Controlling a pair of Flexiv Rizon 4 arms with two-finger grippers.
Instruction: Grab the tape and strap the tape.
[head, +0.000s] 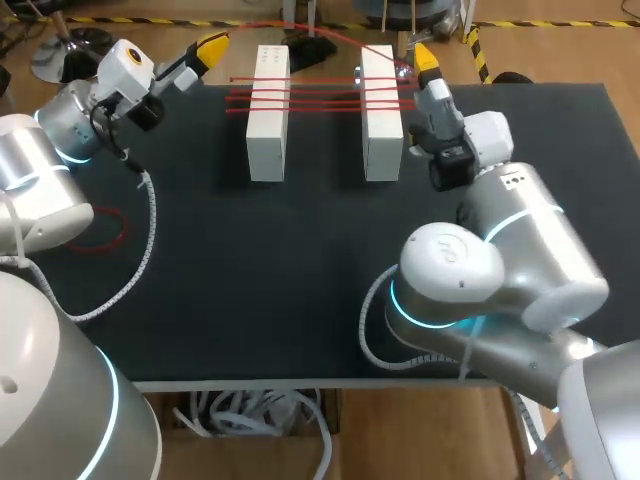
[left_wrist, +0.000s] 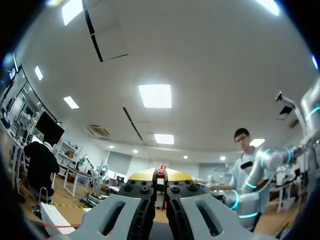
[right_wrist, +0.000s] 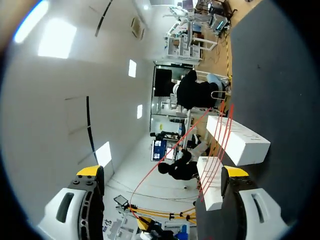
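Two white blocks (head: 268, 112) (head: 383, 112) stand side by side at the table's far middle, with several strands of red tape (head: 320, 92) stretched across both. My left gripper (head: 212, 46) hovers left of them above the far edge, shut on the tape's end; a red bit shows between its yellow tips (left_wrist: 161, 173). From there a red strand (head: 330, 32) arcs over to the right block. My right gripper (head: 425, 55) is just right of that block, open. In the right wrist view the strand (right_wrist: 170, 152) runs between its spread fingers (right_wrist: 90, 172), touching neither; both blocks (right_wrist: 240, 140) lie ahead.
A thin red ring of tape (head: 103, 228) lies on the black table (head: 300, 270) at the left, beside my left arm's white cable (head: 148, 235). One wrapped block (left_wrist: 54, 218) shows beside the left gripper.
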